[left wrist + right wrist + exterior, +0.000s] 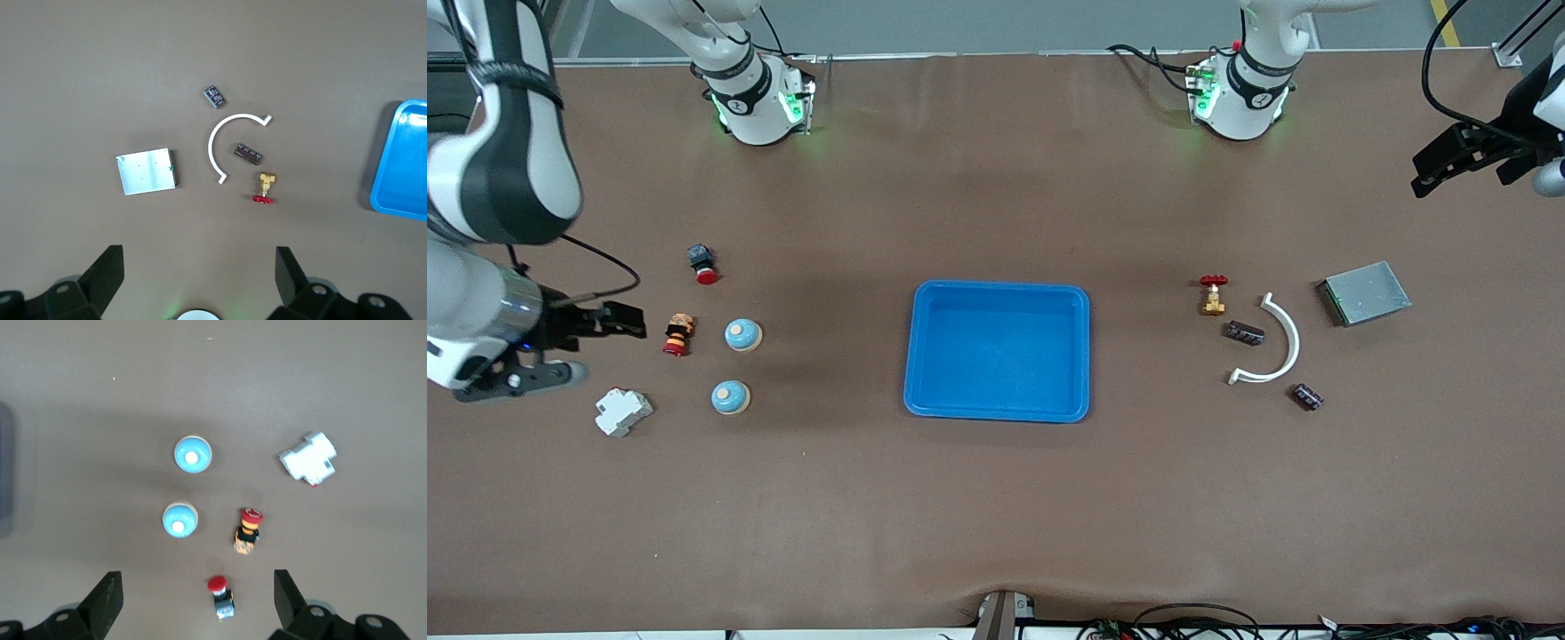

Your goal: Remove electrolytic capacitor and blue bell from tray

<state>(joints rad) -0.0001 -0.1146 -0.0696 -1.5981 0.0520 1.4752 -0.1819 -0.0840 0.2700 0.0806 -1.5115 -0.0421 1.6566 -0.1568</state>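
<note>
My brown table (996, 516) carries a blue tray (913, 356) at its middle. Toward my right arm's end lie two blue bells (743, 334) (730, 397), two red pushbuttons (703, 263) (679, 334) and a white breaker (623, 412). Toward my left arm's end lie a brass valve (1213, 294), two capacitors (1243, 332) (1307, 396), a white curved strip (1282, 342) and a grey metal box (1366, 292).

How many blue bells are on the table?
2. One bell beside the striped red button; the other bell nearer the front camera, beside the white block. None looks hidden.
</note>
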